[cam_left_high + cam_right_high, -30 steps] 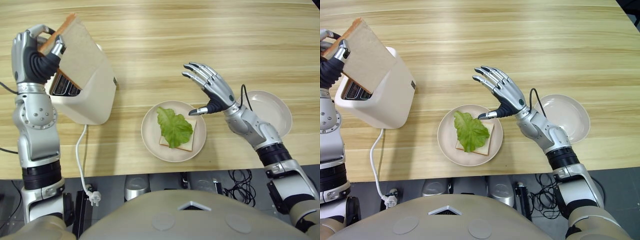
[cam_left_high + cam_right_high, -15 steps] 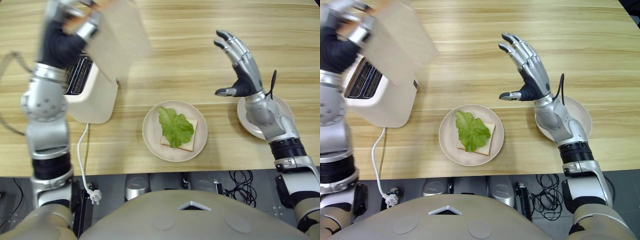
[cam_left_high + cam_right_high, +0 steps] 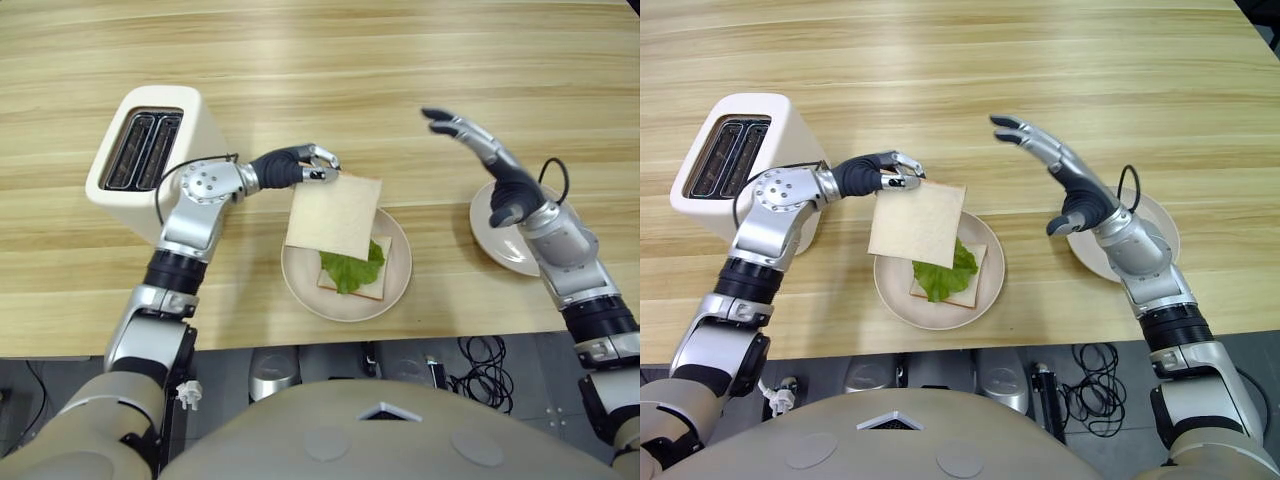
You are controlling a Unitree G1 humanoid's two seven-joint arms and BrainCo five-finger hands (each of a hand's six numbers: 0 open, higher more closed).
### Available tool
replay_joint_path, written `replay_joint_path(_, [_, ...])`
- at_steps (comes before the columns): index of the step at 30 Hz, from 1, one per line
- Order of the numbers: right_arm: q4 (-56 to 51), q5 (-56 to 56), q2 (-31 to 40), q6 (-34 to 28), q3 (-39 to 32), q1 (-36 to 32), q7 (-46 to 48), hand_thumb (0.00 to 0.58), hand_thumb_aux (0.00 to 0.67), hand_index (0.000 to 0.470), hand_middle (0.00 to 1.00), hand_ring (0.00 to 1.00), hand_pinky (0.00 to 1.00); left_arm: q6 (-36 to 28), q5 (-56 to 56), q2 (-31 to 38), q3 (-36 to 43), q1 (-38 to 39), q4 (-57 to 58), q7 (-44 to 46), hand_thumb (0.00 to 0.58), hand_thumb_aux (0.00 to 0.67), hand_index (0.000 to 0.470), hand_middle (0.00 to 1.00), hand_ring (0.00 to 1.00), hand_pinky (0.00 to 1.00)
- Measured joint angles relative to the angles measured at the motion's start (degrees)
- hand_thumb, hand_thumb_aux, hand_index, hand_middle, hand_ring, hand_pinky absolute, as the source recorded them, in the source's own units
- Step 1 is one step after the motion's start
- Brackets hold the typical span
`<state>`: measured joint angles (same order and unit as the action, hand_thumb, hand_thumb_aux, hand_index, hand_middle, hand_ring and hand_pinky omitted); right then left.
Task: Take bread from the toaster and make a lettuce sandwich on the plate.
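Observation:
My left hand (image 3: 300, 165) is shut on the top edge of a bread slice (image 3: 334, 214), which hangs tilted over the plate (image 3: 300, 288). Under it on the plate lies another bread slice (image 3: 372, 287) with a green lettuce leaf (image 3: 346, 271) on top, partly hidden by the held slice. The white toaster (image 3: 150, 150) stands to the left with both slots showing dark. My right hand (image 3: 490, 175) is open, raised above the table to the right of the plate, fingers spread.
A second, smaller white plate (image 3: 500, 240) sits at the right, partly under my right forearm. The toaster's cord runs off the front table edge behind my left arm. Bare wooden table stretches across the back.
My left hand has carried the bread slice from above the toaster down and right to just over the plate. My right hand moved right, away from the plate, and stays open.

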<state>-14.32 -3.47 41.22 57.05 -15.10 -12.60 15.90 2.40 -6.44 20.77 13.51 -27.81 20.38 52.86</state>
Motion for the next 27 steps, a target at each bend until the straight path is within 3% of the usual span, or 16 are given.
replay_joint_path(10, [2.8,8.0,-0.5,-0.3,-3.9,3.9,10.4,0.000,0.000,0.000,0.00,0.00,0.00,2.1,0.1,-6.4,-0.1,-3.0,14.6,1.4,0.580,0.670,0.460,1.00,1.00,1.00])
replay_joint_path(27, [8.7,13.4,-3.0,-0.9,-6.0,4.3,14.8,0.000,0.000,0.000,0.00,0.00,0.00,4.7,3.6,-11.0,2.1,-0.4,19.9,2.1,0.580,0.670,0.460,1.00,1.00,1.00])
